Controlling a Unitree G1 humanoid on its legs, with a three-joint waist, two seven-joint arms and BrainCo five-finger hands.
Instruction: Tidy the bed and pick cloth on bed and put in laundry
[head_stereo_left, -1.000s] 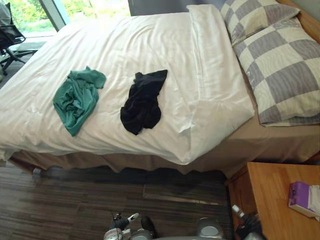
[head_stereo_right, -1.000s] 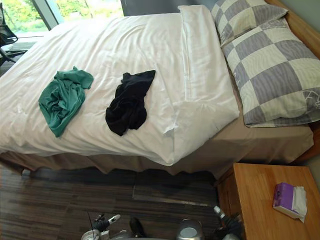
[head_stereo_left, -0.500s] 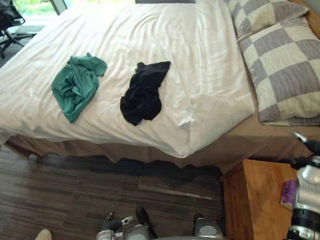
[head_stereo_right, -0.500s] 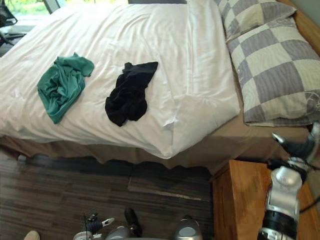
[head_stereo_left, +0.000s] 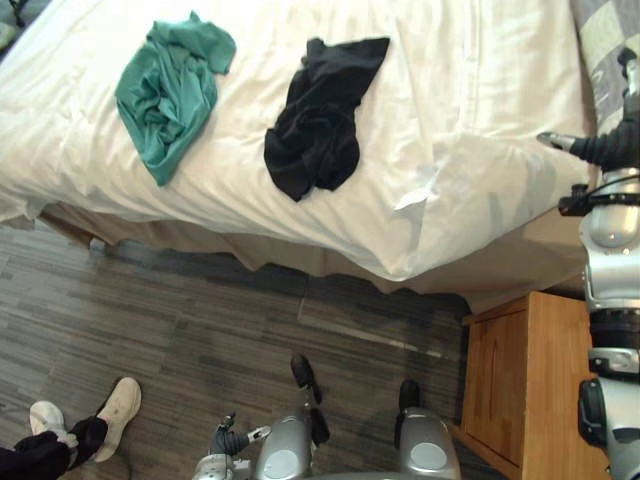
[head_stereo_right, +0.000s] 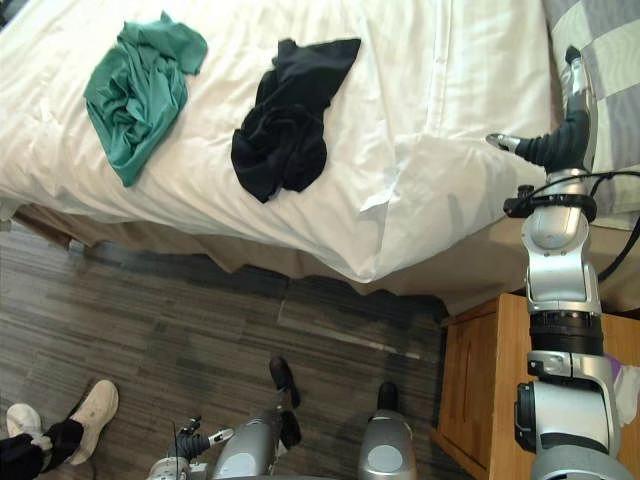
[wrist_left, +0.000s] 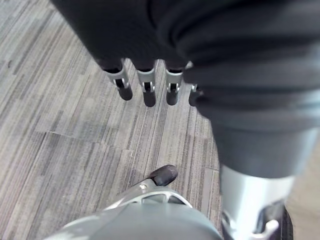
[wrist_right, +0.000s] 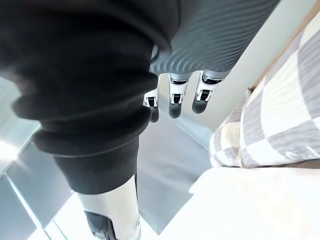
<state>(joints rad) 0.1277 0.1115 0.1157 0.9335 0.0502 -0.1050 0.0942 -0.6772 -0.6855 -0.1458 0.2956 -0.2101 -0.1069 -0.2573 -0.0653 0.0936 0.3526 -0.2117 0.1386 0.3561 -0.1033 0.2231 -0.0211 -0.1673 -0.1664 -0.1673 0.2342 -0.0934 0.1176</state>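
Note:
A crumpled green cloth (head_stereo_left: 168, 88) lies on the white duvet (head_stereo_left: 470, 110) towards the left. Beside it, nearer the middle, lies a bunched black cloth (head_stereo_left: 320, 125). My right hand (head_stereo_right: 562, 140) is raised at the bed's near right corner, over the duvet's edge and well to the right of the black cloth. It is open and holds nothing, and its fingers (wrist_right: 175, 95) hang straight in the right wrist view. My left hand (wrist_left: 145, 85) hangs low over the wood floor, open and empty.
A wooden nightstand (head_stereo_left: 530, 390) stands at the lower right beside the bed, under my right arm. Checked pillows (head_stereo_right: 600, 40) lie at the bed's head on the right. A person's shoes (head_stereo_left: 105, 410) stand on the floor at the lower left.
The camera has tipped down and moved closer to the bed. My right arm has risen from the lower right up to the bed's corner. A person's shoes have come into view.

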